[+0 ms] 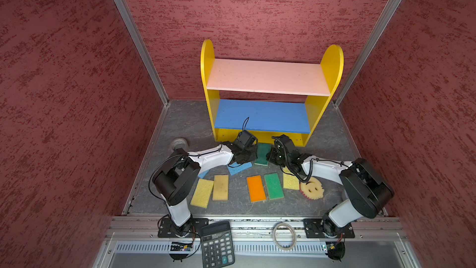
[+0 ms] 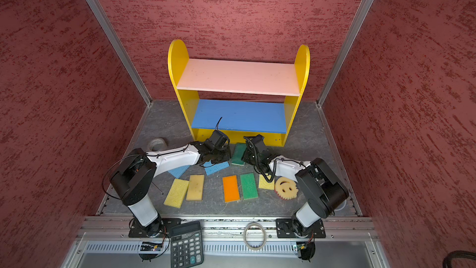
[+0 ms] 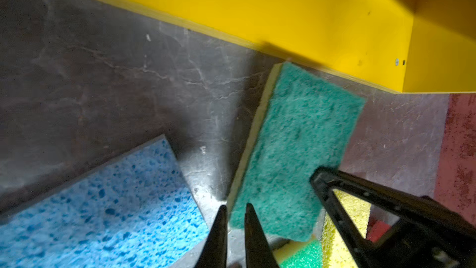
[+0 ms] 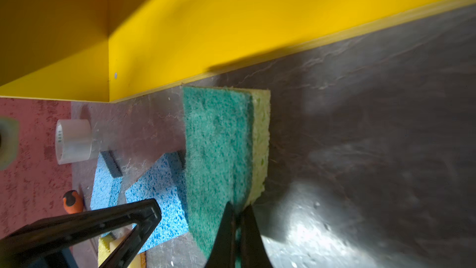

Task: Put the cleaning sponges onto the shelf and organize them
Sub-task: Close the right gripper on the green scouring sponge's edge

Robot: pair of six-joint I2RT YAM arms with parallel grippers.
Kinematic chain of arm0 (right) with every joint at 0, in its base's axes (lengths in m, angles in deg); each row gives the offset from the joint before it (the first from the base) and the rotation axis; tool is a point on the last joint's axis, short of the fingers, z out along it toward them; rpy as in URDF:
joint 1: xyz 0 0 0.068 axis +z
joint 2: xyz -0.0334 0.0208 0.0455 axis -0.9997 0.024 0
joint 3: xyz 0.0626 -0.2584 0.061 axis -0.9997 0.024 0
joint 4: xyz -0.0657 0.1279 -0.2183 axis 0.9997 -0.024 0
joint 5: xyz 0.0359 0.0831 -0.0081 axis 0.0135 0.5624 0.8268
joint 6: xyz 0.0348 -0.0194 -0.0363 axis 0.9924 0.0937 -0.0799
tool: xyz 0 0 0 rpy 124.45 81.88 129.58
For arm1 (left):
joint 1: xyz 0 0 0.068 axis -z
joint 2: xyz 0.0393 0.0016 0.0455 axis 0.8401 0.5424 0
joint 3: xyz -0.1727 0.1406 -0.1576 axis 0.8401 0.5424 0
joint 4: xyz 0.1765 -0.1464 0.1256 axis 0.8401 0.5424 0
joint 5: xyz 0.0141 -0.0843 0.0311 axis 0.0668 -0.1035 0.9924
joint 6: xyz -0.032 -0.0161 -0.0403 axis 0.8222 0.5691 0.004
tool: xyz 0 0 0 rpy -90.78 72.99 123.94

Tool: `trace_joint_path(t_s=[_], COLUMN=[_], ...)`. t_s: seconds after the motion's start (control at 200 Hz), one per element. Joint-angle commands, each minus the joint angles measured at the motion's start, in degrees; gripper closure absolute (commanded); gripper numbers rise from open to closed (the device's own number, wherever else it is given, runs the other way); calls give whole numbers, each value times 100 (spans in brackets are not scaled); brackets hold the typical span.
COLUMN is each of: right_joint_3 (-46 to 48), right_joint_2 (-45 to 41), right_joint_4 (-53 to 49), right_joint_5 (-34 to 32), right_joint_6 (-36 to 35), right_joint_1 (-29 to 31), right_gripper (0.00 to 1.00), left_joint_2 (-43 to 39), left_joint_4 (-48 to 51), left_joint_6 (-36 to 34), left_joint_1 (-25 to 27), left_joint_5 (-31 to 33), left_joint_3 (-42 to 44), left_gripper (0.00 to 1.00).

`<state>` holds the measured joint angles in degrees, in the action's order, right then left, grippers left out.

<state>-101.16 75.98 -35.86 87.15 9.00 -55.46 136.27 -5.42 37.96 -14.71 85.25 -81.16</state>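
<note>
A green-topped sponge (image 1: 262, 153) (image 2: 239, 152) lies just in front of the shelf (image 1: 332, 65) (image 2: 302, 65). My right gripper (image 4: 238, 206) is shut on its near edge and tips it up. My left gripper (image 3: 235, 207) is shut, with its tips at the other near corner (image 3: 296, 150); I cannot tell if they pinch it. On the floor lie two blue sponges (image 1: 239, 167) (image 2: 177, 170), two yellow ones (image 1: 202, 192) (image 1: 290, 181), a tan one (image 1: 220, 187), an orange one (image 1: 255, 188), another green one (image 1: 273, 185) and a round smiley (image 1: 311, 188). The shelf boards are bare.
A clear tape roll (image 1: 179, 143) stands left of the shelf. A black calculator (image 1: 217, 244) and a ring (image 1: 284, 235) lie on the front rail. An orange-and-black tool (image 4: 73, 201) lies near the blue sponges. Red walls close in three sides.
</note>
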Motion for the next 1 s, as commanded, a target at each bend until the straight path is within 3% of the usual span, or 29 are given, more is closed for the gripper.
trace_joint_path(t_s=[0.0, 0.2, 0.366, 0.676, 0.721, 0.847, 0.997], right_joint_3=[-207, -304, -378, -516, -528, -576, -666], right_joint_2=[-224, -241, -185, 138, 149, 231, 474], right_joint_4=[-343, -429, -388, 114, 264, 682, 1321], right_joint_5=[-527, -551, -447, 371, 478, 830, 1511], right_joint_6=[-251, -322, -370, -619, -671, -703, -552], right_joint_1=[-17, -21, -21, 38, 71, 151, 212], right_gripper=[100, 100, 100, 100, 100, 100, 100], left_joint_2=[-138, 85, -207, -924, -1082, -1551, -1954], left_joint_4=[149, 430, 385, 813, 791, 357, -284], left_joint_6=[-49, 116, 252, -154, -197, -278, -147], left_joint_1=[20, -139, -472, -1169, -1176, -1079, -883], left_joint_5=[138, 277, 278, 694, 651, 189, -228], left_joint_3=[125, 324, 845, 985, 935, 879, 989], left_gripper=[99, 100, 100, 100, 93, 63, 44])
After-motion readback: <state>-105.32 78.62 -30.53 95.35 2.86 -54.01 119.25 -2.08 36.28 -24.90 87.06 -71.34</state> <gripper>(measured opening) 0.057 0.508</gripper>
